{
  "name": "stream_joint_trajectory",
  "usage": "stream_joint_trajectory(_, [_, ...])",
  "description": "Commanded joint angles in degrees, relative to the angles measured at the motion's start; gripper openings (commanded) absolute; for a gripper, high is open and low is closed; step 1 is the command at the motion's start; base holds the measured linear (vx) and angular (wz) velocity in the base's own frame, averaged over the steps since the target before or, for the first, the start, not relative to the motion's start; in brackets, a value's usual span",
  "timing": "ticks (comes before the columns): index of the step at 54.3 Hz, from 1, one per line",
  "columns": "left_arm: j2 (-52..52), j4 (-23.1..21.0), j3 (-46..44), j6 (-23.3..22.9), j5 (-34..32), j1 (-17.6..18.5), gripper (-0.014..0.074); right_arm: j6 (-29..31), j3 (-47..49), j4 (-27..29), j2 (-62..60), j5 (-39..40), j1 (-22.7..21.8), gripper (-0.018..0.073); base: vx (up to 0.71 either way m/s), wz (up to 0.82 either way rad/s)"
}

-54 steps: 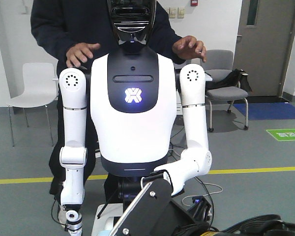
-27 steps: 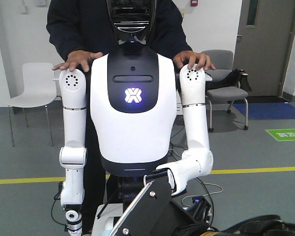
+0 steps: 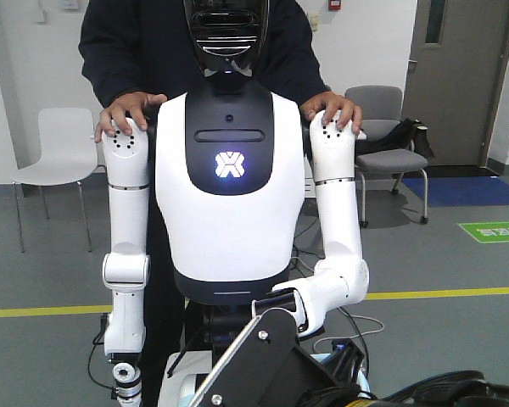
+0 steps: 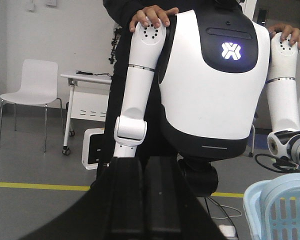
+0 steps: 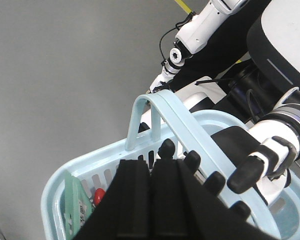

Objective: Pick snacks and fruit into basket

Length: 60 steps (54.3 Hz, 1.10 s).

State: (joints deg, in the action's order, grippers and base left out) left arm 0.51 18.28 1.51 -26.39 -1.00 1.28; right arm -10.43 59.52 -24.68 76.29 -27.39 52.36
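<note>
— so, where is the basket (image 5: 155, 145)?
— under the right gripper (image 5: 150, 170), its jaws together, holding nothing. a green pouch (image 5: 76, 205) stands inside.
— and the left gripper (image 4: 142, 172)?
— also closed, empty.
— how will the pouch handle?
— light and soft, i think; take its top edge.

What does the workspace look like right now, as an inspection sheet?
Surface: grey floor; white table in the background.
Job's things: mint-green pouch inside the light blue basket; black box not seen.
Clutter: nothing seen.
Grippers: left gripper and right gripper both shut, empty.
Cables: white cable on the floor.
Surroundings: person with hands on the humanoid robot shoulders; white chair.
</note>
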Motion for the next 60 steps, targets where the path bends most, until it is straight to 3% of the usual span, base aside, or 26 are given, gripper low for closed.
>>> stream_joint_trajectory(1, [-0.8, -0.3, 0.2, 0.0, -5.4, -0.1, -0.0006, 0.1, 1.6, -1.4, -1.7, 3.4, -0.3, -0.0010, 0.00, 0.00])
stream_joint_trajectory(11, [-0.8, -0.9, 0.3, 0.6, -6.7, -0.1, -0.0006, 0.1, 1.6, -1.4, -1.7, 3.4, -0.3, -0.0010, 0.00, 0.00])
stream_joint_trajectory(16, [-0.8, -6.1, 0.3, 3.7, -6.6, -0.1, -0.0006, 0.1, 1.6, -1.4, -1.7, 3.4, -0.3, -0.0010, 0.00, 0.00])
stream_joint_trajectory(24, [-0.8, -19.7, 0.3, 17.0, -6.2, -0.1, -0.0006, 0.1, 1.6, -1.4, -1.7, 3.4, -0.3, -0.0010, 0.00, 0.00])
stream_joint_trajectory(29, [-0.8, -24.3, 0.2, 20.8, -6.3, -0.1, -0.0006, 0.1, 1.6, -1.4, -1.7, 3.4, -0.3, -0.0010, 0.00, 0.00])
stream_joint_trajectory(60, [-0.8, -24.2, 0.2, 21.5, -6.3, -0.1, -0.0006, 0.6, 1.6, -2.0, -2.0, 3.2, -0.3, -0.0010, 0.00, 0.00])
